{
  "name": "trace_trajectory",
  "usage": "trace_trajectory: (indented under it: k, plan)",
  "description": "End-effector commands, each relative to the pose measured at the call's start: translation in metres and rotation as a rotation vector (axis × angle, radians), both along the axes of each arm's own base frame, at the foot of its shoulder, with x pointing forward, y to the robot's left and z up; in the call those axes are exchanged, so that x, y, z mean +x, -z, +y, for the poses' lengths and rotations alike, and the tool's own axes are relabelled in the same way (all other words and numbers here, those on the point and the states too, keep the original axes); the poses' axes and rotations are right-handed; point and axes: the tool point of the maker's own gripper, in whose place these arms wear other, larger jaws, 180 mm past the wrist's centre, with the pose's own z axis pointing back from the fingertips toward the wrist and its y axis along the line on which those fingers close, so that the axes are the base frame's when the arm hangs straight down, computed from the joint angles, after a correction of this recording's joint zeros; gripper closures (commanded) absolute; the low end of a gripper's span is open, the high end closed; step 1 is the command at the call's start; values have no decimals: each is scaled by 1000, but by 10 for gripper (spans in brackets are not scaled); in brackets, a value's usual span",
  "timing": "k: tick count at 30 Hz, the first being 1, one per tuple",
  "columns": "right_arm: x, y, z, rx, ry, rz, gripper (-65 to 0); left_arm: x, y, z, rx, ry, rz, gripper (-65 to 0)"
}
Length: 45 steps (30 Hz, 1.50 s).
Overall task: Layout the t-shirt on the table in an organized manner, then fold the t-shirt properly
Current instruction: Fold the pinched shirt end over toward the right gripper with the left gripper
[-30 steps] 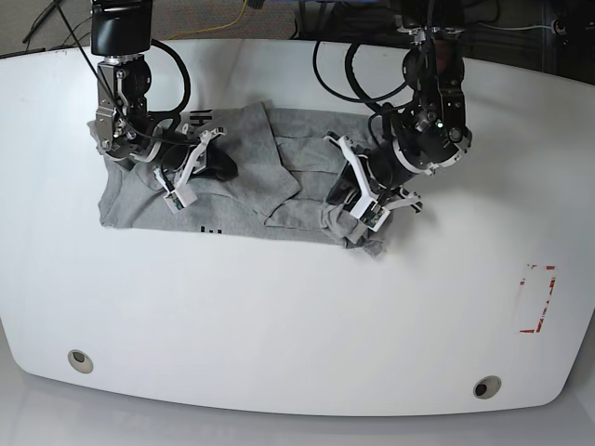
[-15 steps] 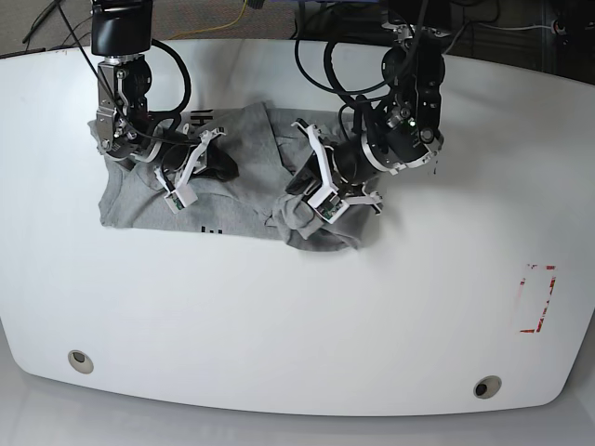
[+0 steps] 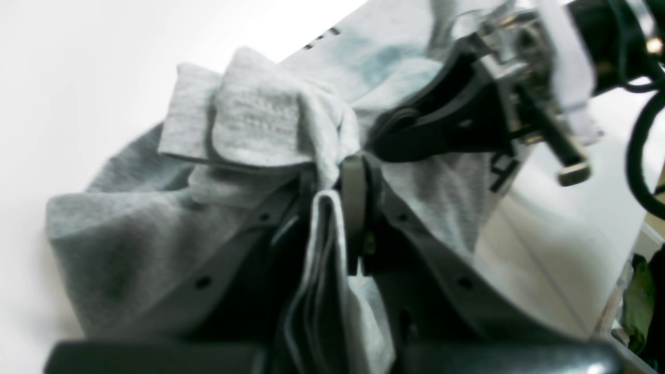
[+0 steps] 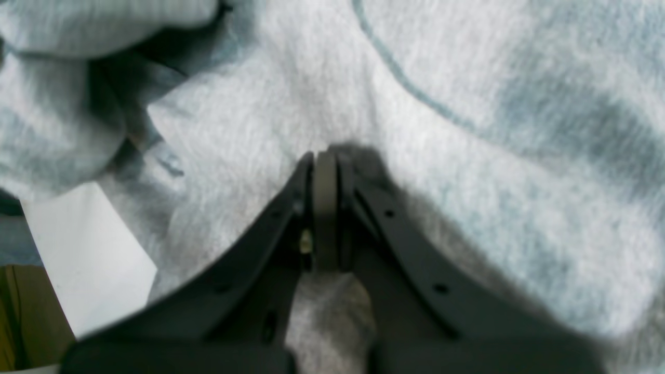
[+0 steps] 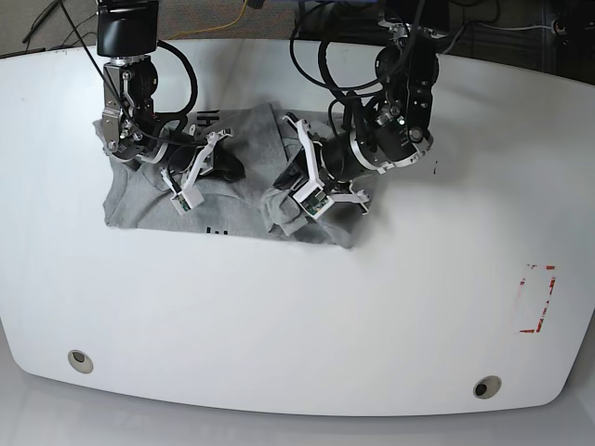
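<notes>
The grey t-shirt [image 5: 237, 190] lies bunched on the far half of the white surface [image 5: 297, 316], its right part folded over toward the middle. The left pincer [image 3: 337, 171] pinches a gathered wad of that fabric. The right pincer [image 4: 324, 161], pressed together, grips cloth on the shirt's other side.

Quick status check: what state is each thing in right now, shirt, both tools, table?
T-shirt: bunched and partly folded over itself on the table, not flat.
Left tool: shut on a bunch of t-shirt cloth.
Right tool: shut on t-shirt cloth, low over the garment.
Table: white top, bearing the t-shirt at its far side.
</notes>
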Motion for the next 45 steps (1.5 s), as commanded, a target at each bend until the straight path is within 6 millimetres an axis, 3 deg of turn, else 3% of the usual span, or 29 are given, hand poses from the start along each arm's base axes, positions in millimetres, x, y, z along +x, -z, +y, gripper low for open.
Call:
trace_trajectory:
  k: [1,8,11,14,19,26,30,34,39,45]
  plan:
    - [-6,9,-9,-67,-20,37,0,3,-19,-12,-60,18,-46,-87]
    - [-5,9,-9,-67,-20,36,0,5,-24,-15,-64,30,-62,-368]
    - [-5,9,-9,-67,-20,36,0,7,-28,-17,-72,36,-72,-467]
    - [-5,9,-9,-67,-20,36,0,7,-37,-22,-120,45,-73,-524]
    - [-5,9,-9,-69,-21,36,0,14,-52,-23,-179,47,-91,-529]
    - [-1,6,-11,-73,-20,25,0,41,-67,8,-164,-49,-156,-529]
    - [2,4,-12,-70,-18,19,0,54,-57,44,-49,-93,-188,-529]
    - [10,-2,-12,-72,-19,1,0,61,-57,62,-3,-110,-247,-529]
    - [19,-9,-11,-71,-19,-24,0,57,-41,74,58,-116,-267,-529]
    - [33,-19,-12,-88,-31,-41,0,50,-20,76,66,-117,-231,-523]
